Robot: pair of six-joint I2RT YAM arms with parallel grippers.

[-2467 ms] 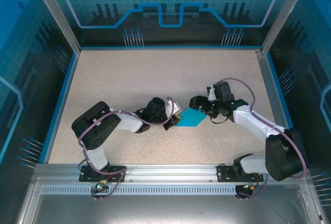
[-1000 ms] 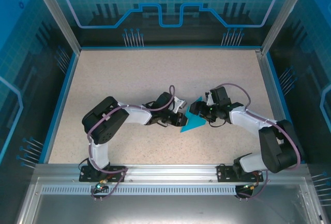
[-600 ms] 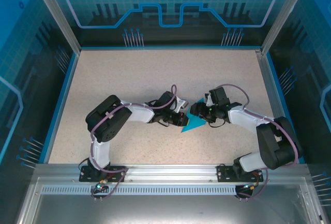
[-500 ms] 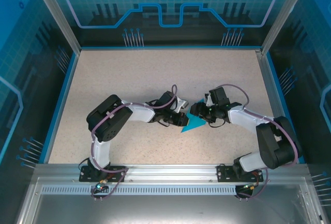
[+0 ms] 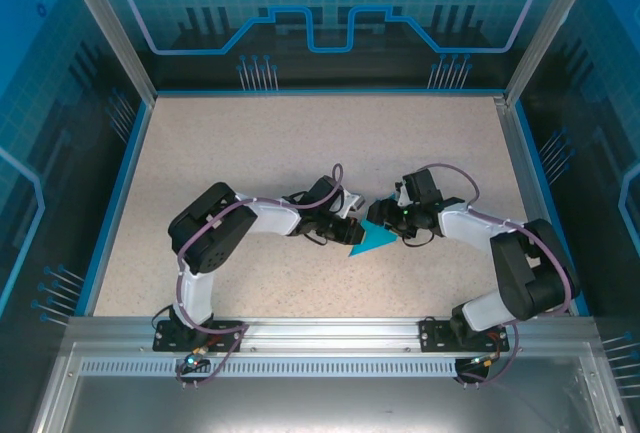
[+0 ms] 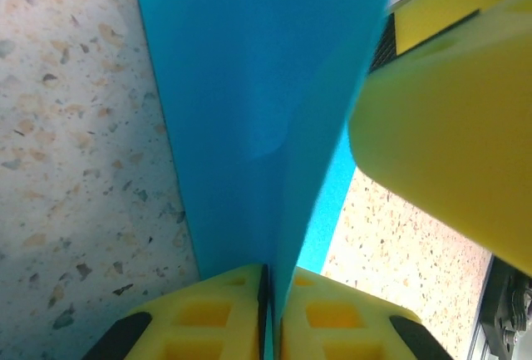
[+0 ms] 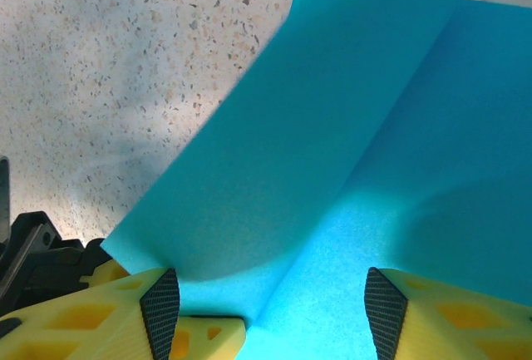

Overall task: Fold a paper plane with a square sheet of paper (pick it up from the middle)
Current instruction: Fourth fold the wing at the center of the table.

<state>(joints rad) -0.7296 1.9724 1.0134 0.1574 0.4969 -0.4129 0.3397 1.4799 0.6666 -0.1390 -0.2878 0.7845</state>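
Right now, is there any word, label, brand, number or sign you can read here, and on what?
None readable. The thin cyan-blue paper sheet is plain, the speckled beige table is unmarked, and the blue back panel carries a gear outline and line graphics, no letters or digits.

Speckled tabletop (image 5: 300, 143), blue enclosure walls (image 5: 330, 13), aluminium rail (image 5: 330, 338)

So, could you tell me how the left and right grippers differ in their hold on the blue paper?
The left gripper is shut, its fingers pressed together on the paper; the right gripper is open, fingers apart. The left gripper pinches the paper's edge, while the paper bends across the right gripper's gap. Both have yellow fingers.
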